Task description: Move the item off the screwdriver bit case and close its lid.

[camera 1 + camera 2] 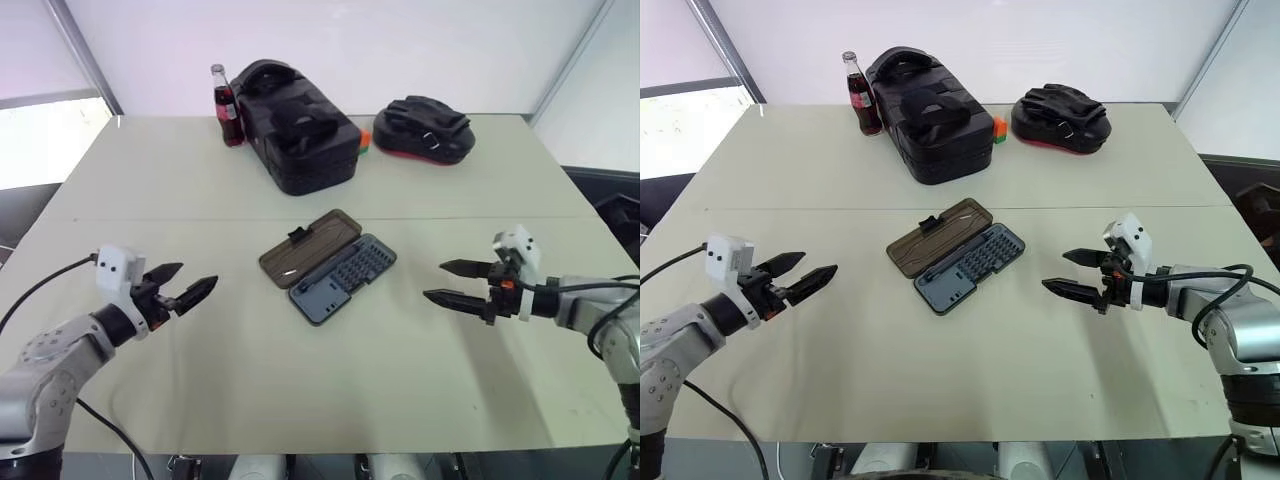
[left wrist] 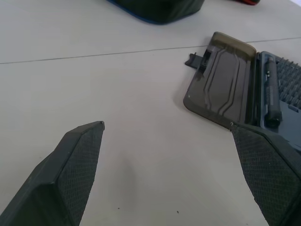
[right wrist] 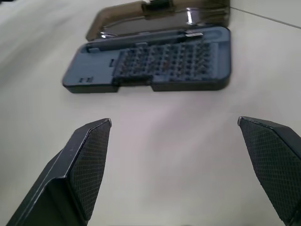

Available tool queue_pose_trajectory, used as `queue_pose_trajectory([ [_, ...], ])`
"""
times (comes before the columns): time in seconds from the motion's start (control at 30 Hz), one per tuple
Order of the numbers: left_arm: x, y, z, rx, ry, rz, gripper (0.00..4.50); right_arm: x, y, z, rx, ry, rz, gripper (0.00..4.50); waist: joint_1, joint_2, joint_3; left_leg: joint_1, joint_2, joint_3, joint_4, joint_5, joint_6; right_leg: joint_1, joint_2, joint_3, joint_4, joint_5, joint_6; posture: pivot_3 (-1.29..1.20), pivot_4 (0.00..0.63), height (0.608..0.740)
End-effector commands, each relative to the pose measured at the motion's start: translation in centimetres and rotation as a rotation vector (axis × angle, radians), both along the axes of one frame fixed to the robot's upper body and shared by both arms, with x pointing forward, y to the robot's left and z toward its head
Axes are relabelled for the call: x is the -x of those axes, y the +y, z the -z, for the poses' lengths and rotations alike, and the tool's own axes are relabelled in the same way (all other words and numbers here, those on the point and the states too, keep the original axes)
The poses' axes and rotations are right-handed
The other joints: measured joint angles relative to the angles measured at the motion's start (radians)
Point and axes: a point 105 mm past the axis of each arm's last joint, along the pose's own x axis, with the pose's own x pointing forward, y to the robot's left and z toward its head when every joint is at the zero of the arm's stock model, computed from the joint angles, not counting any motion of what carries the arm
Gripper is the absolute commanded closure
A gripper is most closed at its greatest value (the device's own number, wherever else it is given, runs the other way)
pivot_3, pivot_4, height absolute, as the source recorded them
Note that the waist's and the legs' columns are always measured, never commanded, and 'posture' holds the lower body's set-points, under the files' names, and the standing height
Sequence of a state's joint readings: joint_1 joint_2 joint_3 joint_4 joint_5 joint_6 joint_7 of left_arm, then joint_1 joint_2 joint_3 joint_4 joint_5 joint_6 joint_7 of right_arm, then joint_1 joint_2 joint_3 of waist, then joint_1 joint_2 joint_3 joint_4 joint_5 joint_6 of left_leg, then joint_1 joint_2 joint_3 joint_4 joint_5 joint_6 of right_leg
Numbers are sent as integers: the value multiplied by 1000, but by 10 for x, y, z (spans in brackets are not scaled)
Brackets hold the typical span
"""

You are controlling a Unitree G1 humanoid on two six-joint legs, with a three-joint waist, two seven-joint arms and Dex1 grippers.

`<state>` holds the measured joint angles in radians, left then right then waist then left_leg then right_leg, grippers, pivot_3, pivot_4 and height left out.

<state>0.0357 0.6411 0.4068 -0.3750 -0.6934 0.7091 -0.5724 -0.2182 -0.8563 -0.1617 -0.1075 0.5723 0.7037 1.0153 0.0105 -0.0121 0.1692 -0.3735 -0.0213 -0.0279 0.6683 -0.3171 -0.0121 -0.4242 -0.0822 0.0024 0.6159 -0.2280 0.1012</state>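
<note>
The screwdriver bit case [image 1: 327, 265] is seen lying open at the middle of the pale matte surface [image 1: 180, 170], its dark blue-grey tray of small bits nearer the robot's right and the smoky-brown translucent lid [image 1: 308, 247] folded flat beside it on the far left side, a small black latch tab at the lid's outer edge. No separate item can be made out resting on the case, though this is hard to tell. The left tool [image 1: 182, 288] and the right tool [image 1: 459, 283] are held above the surface on either side of the case, well apart from it, each with its fingers spread wide and nothing gripped. The lid is thin, smooth plastic with rounded corners and shallow ribs; a finger could slip off it, or the light case could be pushed across the surface rather than hinged shut. If the tray is tipped, bits might be shaken loose.
</note>
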Motion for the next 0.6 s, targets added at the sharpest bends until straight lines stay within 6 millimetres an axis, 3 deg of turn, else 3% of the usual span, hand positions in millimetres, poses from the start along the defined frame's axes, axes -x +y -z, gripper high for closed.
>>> queue_pose_trajectory([
  [0.03, -2, -1, -10, -21, -54, -1, 32, -3, 2, -7, -2, -41, -4, 0, -1, 0, 0, 0, 0, 0, 0, 0, 0, 0, 0, 0, 0, 0, 0, 0, 150, 740],
  [0.47, -4, 1, -10, -23, -55, 10, 32, -10, -4, -7, 25, -78, 22, 0, -1, 0, 0, 0, 0, 0, 0, 0, 0, 0, 0, 0, 0, 0, 0, 0, 150, 740],
  [0.53, -5, 1, -10, -33, -57, 16, 32, -8, 5, -17, 8, -91, -30, 0, -1, 0, 0, 0, 0, 0, 0, 0, 0, 0, 0, 0, 0, 0, 0, 0, 150, 740],
  [0.6, -8, 0, -9, -51, -58, 36, 32, 5, 30, -30, -20, -88, -164, 0, -1, 0, 0, 0, 0, 0, 0, 0, 0, 0, 0, 0, 0, 0, 0, 0, 150, 740],
])
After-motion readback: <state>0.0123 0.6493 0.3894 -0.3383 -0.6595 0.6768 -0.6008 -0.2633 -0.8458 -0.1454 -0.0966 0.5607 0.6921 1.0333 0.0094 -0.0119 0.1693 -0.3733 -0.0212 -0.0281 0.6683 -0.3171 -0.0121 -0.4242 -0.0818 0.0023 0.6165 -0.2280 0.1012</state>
